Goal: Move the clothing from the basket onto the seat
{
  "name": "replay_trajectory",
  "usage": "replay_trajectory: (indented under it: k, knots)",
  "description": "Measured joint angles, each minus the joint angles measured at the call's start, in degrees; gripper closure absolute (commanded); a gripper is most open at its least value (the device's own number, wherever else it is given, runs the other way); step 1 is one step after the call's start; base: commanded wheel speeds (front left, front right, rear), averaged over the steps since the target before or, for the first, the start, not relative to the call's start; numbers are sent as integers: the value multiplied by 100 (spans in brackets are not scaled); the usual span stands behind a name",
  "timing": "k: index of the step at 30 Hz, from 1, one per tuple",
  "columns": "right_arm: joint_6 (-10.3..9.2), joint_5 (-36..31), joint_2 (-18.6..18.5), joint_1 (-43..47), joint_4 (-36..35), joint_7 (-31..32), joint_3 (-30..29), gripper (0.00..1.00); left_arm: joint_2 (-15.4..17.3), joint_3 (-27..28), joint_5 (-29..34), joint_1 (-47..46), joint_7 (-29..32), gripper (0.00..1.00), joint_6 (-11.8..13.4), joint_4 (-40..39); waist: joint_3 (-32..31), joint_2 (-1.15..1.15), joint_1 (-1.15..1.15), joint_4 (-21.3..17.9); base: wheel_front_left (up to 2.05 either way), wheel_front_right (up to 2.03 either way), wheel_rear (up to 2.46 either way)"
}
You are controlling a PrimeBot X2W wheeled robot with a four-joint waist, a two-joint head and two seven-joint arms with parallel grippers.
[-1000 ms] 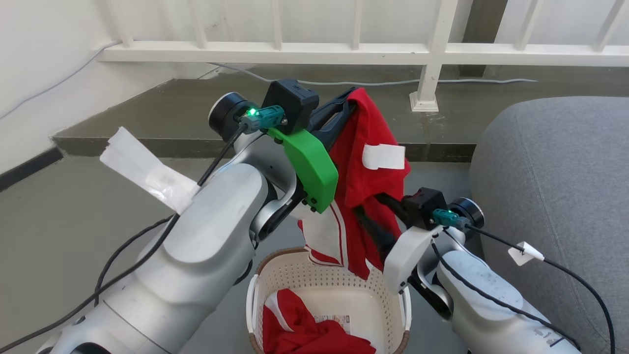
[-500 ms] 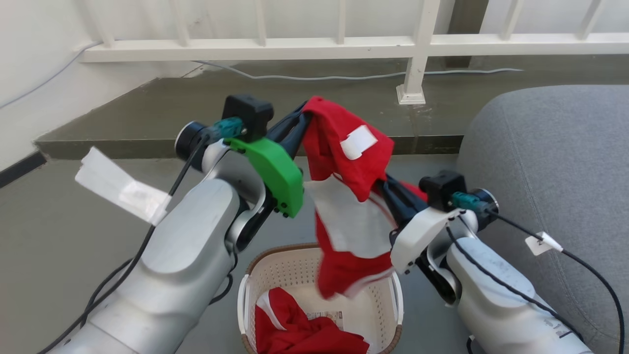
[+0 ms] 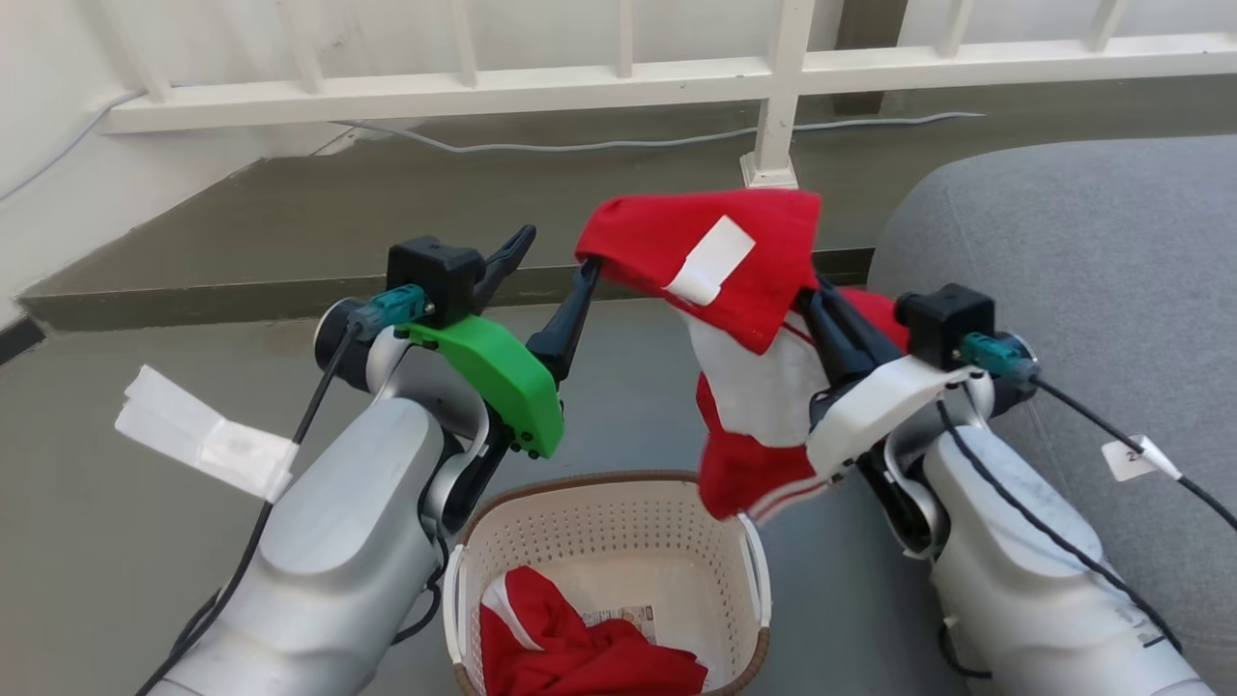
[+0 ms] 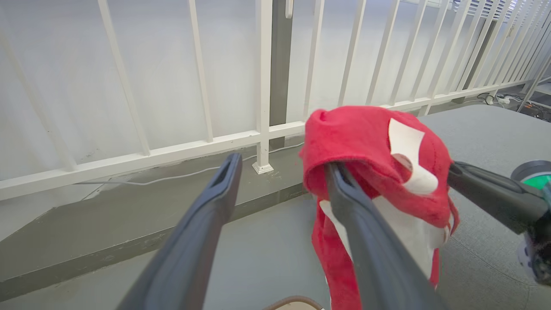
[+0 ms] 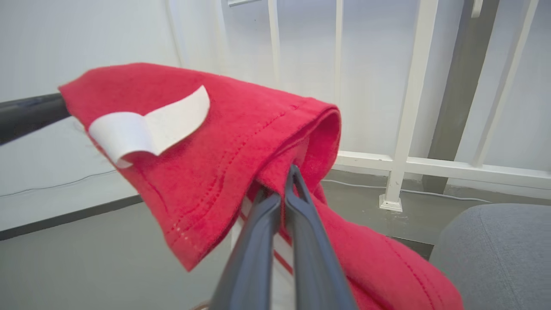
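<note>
Right hand (image 5: 287, 189) pressed together, pinching the clothing (image 3: 744, 290) high above the basket (image 3: 618, 527), left hand (image 3: 559, 253) up beside it, spread wide, one tip under the red fold.

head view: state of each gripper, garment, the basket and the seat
left gripper, open, one finger under lifted garment
right gripper, shut on lifted garment
lifted garment, hanging above basket rim
second garment, crumpled in basket
basket, upright
seat, no garment on visible part
</note>
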Motion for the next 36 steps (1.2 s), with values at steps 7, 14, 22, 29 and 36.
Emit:
replay_trajectory:
  k: [7,14,22,29,36]
  knots:
    - [-55,-96,-167,-20,-230,0,-296,100,142,-11,0,249,-225,0,-12,19,18,0,0,-160,0,0,0]
    - [-105,-102,-370,-19,-391,0,-603,100,168,-109,0,578,-349,0,-68,21,32,0,0,-359,0,0,0]
    - [-213,-200,-590,55,-598,0,-875,100,182,-264,0,857,-502,0,-165,-68,38,0,0,-708,0,0,0]
    - [-288,-201,-706,229,-715,0,-1087,100,179,-428,4,999,-582,0,-188,-212,46,0,0,-1123,0,0,0]
    - [-299,-208,-804,416,-876,0,-1255,100,170,-525,62,1059,-642,0,-214,-386,76,0,0,-1617,0,0,0]
